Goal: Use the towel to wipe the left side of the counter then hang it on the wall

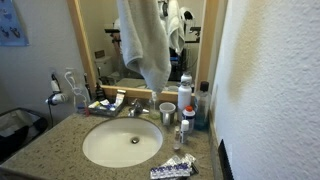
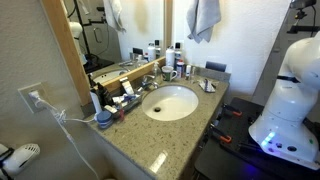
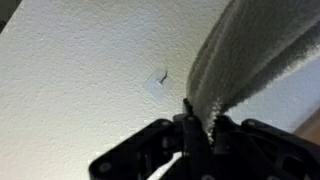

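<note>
The pale grey-white towel (image 3: 235, 60) is pinched between the fingers of my gripper (image 3: 198, 125), which is shut on it. From the jaws the towel runs up and to the right in the wrist view. Behind it is the white stucco wall (image 3: 80, 60) with a small hook (image 3: 160, 78) just left of the towel. In both exterior views the towel (image 1: 145, 40) (image 2: 205, 18) hangs from the top edge of the frame, high above the speckled counter (image 1: 40, 150) (image 2: 150, 140). The gripper is out of frame in both exterior views.
An oval white sink (image 1: 95, 150) (image 2: 170, 118) sits in the counter. Bottles and cups (image 1: 185, 100) crowd the back edge under the wood-framed mirror (image 1: 80, 50). A packet (image 1: 172, 168) lies at the front. A hair dryer (image 2: 20, 155) hangs near an outlet (image 2: 35, 97). The robot base (image 2: 290, 100) stands beside the vanity.
</note>
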`<action>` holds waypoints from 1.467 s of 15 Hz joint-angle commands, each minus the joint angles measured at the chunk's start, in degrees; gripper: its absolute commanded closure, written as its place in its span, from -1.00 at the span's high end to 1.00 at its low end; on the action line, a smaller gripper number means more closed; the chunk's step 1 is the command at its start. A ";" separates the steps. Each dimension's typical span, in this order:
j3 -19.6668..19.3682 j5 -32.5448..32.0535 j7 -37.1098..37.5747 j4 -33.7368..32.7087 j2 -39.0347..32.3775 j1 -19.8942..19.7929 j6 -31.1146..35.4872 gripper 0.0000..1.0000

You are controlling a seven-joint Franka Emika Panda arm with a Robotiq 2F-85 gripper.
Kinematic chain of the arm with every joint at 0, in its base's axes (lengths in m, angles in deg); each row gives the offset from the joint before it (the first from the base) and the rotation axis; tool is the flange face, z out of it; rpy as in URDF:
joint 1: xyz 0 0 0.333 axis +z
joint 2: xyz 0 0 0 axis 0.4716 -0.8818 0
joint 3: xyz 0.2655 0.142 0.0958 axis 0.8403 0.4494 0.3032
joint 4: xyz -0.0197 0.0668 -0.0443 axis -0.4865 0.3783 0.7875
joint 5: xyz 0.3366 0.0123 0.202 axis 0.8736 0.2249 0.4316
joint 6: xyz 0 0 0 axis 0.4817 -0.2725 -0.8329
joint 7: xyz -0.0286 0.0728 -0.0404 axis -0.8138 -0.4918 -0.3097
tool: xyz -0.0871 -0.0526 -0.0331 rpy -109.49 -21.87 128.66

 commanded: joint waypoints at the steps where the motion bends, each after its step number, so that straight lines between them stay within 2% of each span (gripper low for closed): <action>1: -2.65 -2.96 -1.10 -4.11 -2.02 -2.42 5.17 -0.95; 5: -5.62 -3.98 -0.12 -4.95 -2.59 -4.83 8.96 -0.95; 11: -9.47 -4.94 -0.06 -5.60 -1.81 -8.35 10.97 -0.95; 22: -14.67 -6.75 -0.44 -11.92 -5.09 -12.85 17.12 -0.95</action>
